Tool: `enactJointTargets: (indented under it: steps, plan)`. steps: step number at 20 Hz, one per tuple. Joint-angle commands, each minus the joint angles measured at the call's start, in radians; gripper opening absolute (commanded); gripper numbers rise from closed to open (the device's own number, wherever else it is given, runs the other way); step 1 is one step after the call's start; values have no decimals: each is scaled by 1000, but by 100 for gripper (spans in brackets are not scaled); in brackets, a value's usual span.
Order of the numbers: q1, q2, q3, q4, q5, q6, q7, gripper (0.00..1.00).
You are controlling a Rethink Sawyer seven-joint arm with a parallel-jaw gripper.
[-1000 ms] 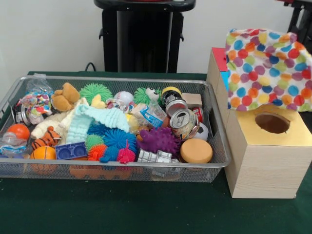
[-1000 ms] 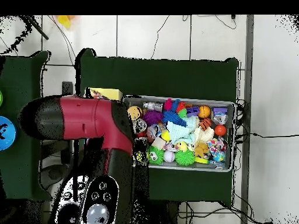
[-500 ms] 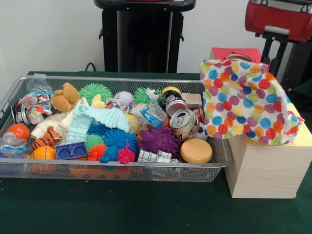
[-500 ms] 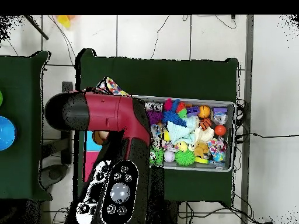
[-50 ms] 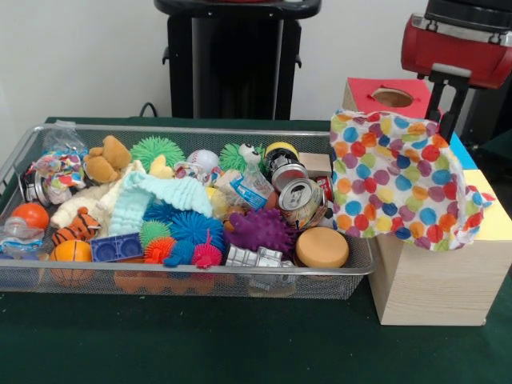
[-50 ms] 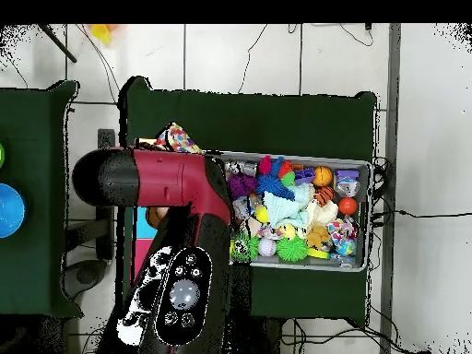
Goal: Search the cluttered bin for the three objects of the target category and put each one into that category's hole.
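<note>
— Where's the polka-dot multicoloured cloth [image 5: 398,179]?
— Held up over the pale wooden box [image 5: 436,280], beside the wire mesh bin [image 5: 200,276], hanging below the red arm [image 5: 456,44].
— Gripper?
— Closed, holding the cloth.

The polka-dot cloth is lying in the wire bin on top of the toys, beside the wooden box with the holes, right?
Not quite. The polka-dot cloth is not in the wire bin; it hangs from the arm's gripper over the wooden box beside it, covering the yellow section. The front view shows this. The box does stand next to the bin.
</note>
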Motion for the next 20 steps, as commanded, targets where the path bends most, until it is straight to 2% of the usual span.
enactJointTargets:
  steps: [1, 11, 16, 20]
  plan:
    - [20, 25, 64, 85, 15, 56, 175, 0]
    - [13, 31, 83, 117, 35, 14, 164, 0]
    - [-24, 69, 122, 140, 30, -47, 115, 0]
    - [-25, 98, 122, 128, 10, -63, 105, 0]
